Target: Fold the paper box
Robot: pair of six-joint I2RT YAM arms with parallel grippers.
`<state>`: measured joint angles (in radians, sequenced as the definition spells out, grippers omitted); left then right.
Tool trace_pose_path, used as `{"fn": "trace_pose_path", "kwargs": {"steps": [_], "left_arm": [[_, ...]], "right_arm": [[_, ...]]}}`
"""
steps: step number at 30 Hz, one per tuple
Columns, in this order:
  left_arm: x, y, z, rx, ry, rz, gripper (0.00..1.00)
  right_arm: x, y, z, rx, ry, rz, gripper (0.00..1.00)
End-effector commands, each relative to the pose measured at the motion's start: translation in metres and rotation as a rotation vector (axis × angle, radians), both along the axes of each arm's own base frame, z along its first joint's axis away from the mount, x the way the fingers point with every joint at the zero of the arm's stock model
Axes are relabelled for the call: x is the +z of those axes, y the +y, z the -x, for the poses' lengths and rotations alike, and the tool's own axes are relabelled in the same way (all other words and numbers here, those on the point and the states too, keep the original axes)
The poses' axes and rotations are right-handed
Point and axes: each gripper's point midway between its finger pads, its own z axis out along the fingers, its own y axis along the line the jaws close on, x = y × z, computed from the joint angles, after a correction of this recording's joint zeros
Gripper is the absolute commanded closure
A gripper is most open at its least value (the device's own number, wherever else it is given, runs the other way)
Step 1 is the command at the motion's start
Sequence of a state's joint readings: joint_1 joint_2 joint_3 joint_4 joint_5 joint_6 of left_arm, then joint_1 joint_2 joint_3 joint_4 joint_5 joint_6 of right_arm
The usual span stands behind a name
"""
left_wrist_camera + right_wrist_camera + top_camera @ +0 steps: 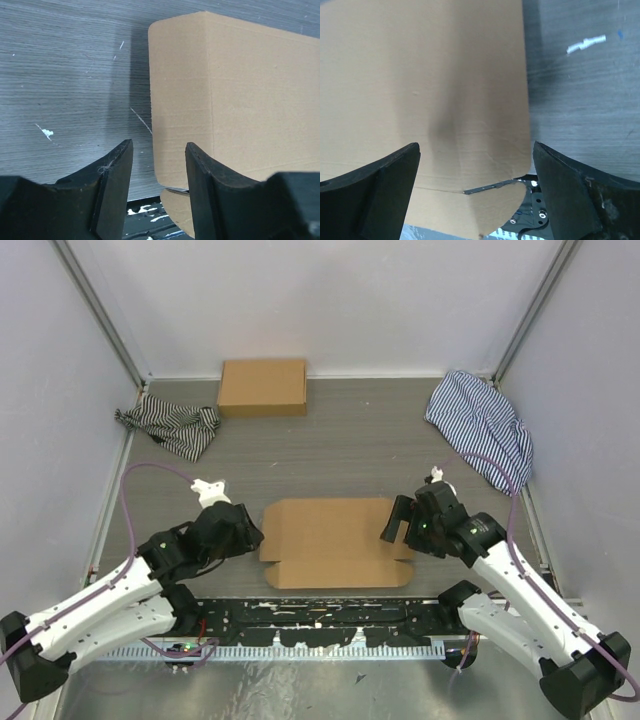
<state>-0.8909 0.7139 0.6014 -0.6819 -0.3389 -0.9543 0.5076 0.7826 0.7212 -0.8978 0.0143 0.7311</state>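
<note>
The paper box [335,542] lies flat on the table [360,445]: one plain brown sheet, rounded corners. My left hand [248,536] at its left edge and right hand [396,522] at its right edge are both released. Beyond it: one cardboard box [263,387], two striped cloths [170,426].

Open table [360,450] directly behind the paper box [335,540]. Farther back stand another box [263,387], left cloth [170,427], right cloth [482,425].

We see brown paper box [335,540], brown second box [262,387], black-and-white striped cloth [170,427], blue-and-white striped cloth [482,425], grey wood-grain table [370,440].
</note>
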Motion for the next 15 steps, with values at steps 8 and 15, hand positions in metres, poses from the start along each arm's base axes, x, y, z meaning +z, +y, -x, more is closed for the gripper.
{"fn": "trace_pose_path", "kwargs": {"steps": [8,15], "left_arm": [[-0.017,-0.024,-0.001,-0.029,0.029,0.090,0.38],[-0.028,-0.034,-0.002,-0.048,0.041,0.113,0.38]], "right_arm": [[-0.020,0.021,0.006,0.055,-0.005,-0.122,0.00],[0.003,0.038,0.001,0.153,-0.078,-0.196,0.00]]}}
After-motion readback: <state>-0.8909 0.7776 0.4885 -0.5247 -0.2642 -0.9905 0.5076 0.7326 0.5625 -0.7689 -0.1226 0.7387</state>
